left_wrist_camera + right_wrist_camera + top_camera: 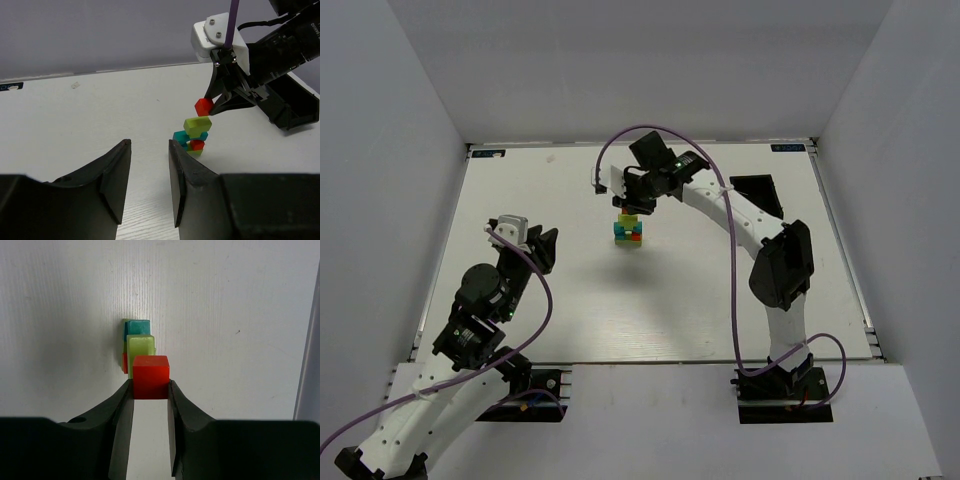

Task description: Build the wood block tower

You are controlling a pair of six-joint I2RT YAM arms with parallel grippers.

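While the left gripper (147, 185) hangs nearer than the small painted wooden block tower (629, 230), jaws moderately parted and holding nothing, the right gripper (150, 386) pinches a red wooden cube (203, 106) just above the tower's lime-green top block (197, 123). A teal block (181, 135) lies lower in the tower. Beyond the tower, rightward, sits a black open-topped box (757, 192).

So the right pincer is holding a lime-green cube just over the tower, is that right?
No. The right pincer holds a red cube, not a lime-green one, over the tower. The right wrist view shows it; the lime-green block sits lower, atop the tower.
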